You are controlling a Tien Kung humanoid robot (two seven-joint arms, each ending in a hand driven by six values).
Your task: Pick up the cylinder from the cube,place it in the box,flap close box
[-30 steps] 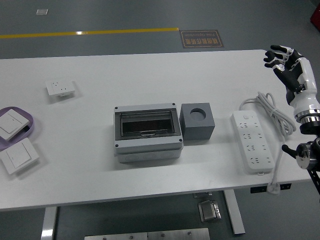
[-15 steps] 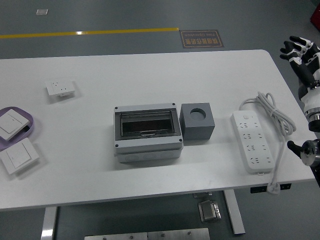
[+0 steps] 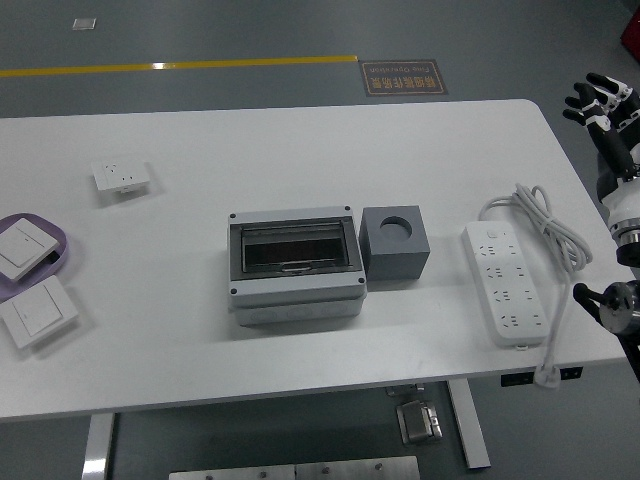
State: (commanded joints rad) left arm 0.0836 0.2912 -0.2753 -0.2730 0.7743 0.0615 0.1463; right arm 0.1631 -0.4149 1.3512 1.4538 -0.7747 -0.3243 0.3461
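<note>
Head view showed the box (image 3: pixel 296 267) at mid-tabletop (image 3: pixel 300 150), its smoked flap down, the grey cube (image 3: pixel 396 245) touching its right side. Whether the cylinder sat in the cube's round socket could not be told. Right of the cube lay a power strip (image 3: pixel 505 283). The right hand (image 3: pixel 605 112) hung beyond the tabletop's right edge, fingers (image 3: pixel 590 85) half open, holding nothing.

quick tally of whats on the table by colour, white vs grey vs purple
white: 4, the wall socket, two wall switches and the power strip
grey: 2, the box and the cube
purple: 1, the tray
total: 7
</note>
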